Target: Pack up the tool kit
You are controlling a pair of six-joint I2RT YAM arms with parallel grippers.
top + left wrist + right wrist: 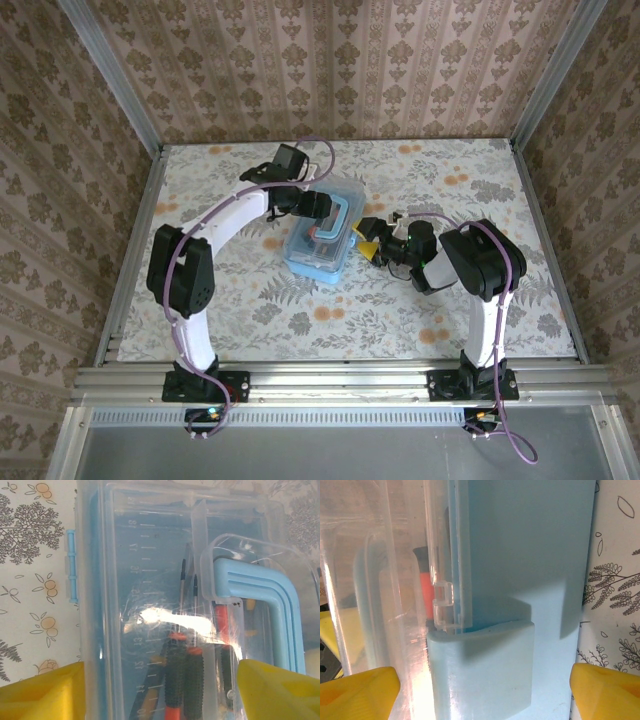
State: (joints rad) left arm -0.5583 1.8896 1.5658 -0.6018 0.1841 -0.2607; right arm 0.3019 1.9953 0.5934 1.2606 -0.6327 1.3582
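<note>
The tool kit's light-blue case (322, 258) lies mid-table with its clear lid (125, 555) down. Through the lid I see slim screwdrivers (185, 675) with black-and-orange handles lying inside. The blue carry handle (265, 600) sits on top of the lid. My left gripper (318, 212) hovers over the case's far end, its yellow fingertips (42, 692) apart; the left gripper (160, 695) is partly open. My right gripper (368, 250) is at the case's right side, open, with the pale blue latch (480, 670) between its spread fingertips (605, 690).
The table wears a floral cloth (450, 180) and is boxed in by patterned walls at the back and sides. A metal rail (330, 380) runs along the near edge, where both arm bases are bolted.
</note>
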